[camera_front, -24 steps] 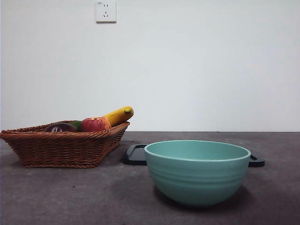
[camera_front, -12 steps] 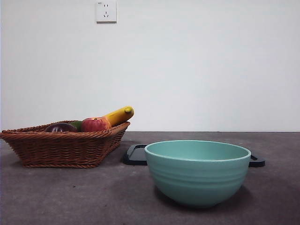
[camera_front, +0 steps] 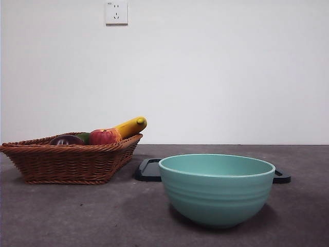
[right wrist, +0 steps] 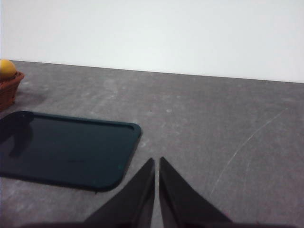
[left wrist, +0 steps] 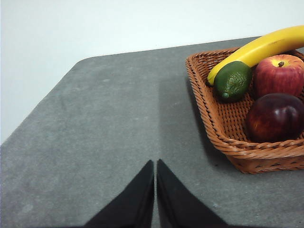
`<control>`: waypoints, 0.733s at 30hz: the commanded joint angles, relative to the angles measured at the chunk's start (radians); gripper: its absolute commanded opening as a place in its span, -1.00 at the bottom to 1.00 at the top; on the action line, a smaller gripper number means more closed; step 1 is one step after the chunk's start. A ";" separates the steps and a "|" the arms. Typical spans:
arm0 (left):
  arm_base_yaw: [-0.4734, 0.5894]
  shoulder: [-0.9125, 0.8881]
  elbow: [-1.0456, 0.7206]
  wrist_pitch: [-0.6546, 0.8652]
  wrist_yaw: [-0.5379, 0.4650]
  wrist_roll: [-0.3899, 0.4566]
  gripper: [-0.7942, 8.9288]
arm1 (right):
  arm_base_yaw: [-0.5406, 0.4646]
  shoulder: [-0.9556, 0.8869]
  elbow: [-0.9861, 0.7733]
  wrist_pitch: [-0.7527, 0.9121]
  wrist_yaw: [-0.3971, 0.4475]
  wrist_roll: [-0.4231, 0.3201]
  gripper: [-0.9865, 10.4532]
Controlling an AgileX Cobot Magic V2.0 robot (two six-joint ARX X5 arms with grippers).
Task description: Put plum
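Nothing has moved; plum [left wrist: 274, 117] lies in basket [left wrist: 223, 135], unlabelled.

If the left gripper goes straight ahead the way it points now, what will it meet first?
Probably nothing: ahead of the shut left gripper lies only bare table. The basket with the plum sits off to one side.

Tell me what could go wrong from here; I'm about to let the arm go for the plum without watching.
1. The plum sits packed against the apple in the wicker basket, so jaws closing on it may nudge or catch the apple.
2. It lies near the basket's rim, which a descending jaw could hit, shifting the basket.
3. The left gripper is shut and must open first.
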 commanded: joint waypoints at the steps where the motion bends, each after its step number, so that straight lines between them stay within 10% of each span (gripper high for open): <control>1: 0.000 -0.002 -0.021 -0.006 0.000 -0.005 -0.82 | 0.000 -0.001 -0.005 -0.025 0.002 0.011 -0.82; 22: 0.000 -0.002 -0.021 -0.006 0.000 -0.005 -0.82 | 0.000 -0.001 -0.005 -0.077 0.003 0.010 -0.82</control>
